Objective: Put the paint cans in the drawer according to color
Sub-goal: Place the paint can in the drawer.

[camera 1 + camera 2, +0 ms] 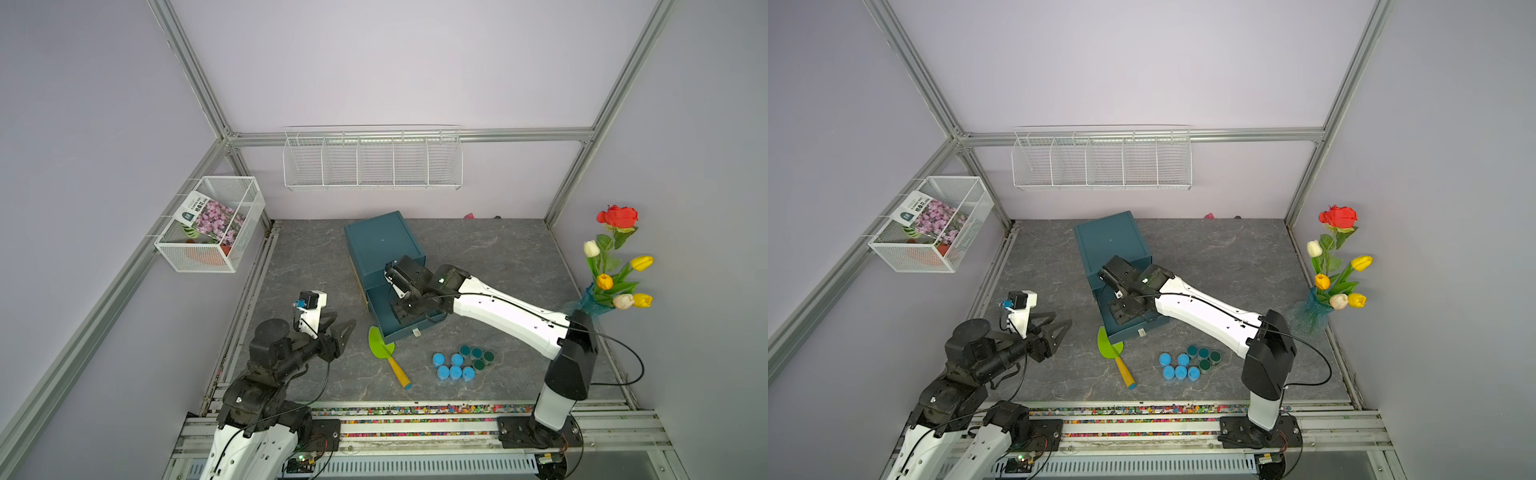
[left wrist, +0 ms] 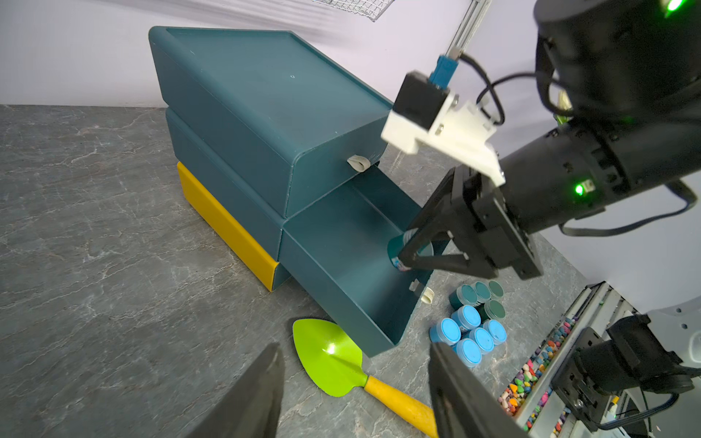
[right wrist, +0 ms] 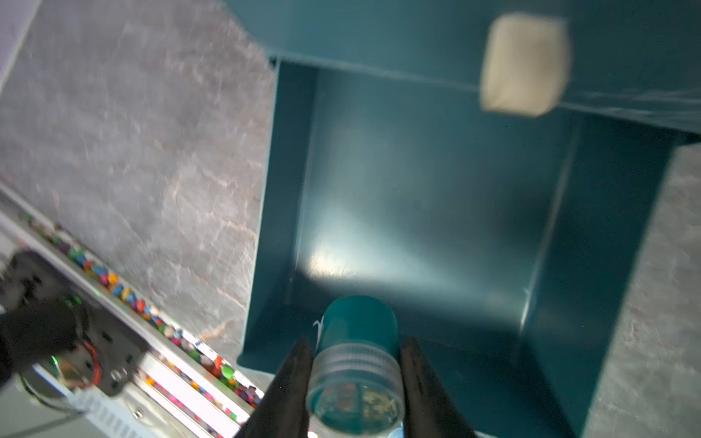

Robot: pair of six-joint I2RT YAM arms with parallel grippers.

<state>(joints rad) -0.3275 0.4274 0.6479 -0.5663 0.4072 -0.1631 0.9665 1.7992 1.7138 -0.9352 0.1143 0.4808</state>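
Right wrist view, teal paint can (image 3: 358,322) clamped in right end effector (image 3: 357,345), above drawer (image 3: 436,182)

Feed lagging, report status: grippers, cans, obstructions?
Right gripper shut on dark teal paint can, over open drawer. Left gripper open, empty. Green trowel beside drawer, not blocking.

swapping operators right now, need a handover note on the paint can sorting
Left gripper: open, empty, above the table.
Right gripper: shut on a teal can, over the open drawer.
Done: nothing seen; the drawer floor in view is bare.
Left to do: drop this can, then sort four teal cans and five light blue cans clustered on the table. No white cans in view.
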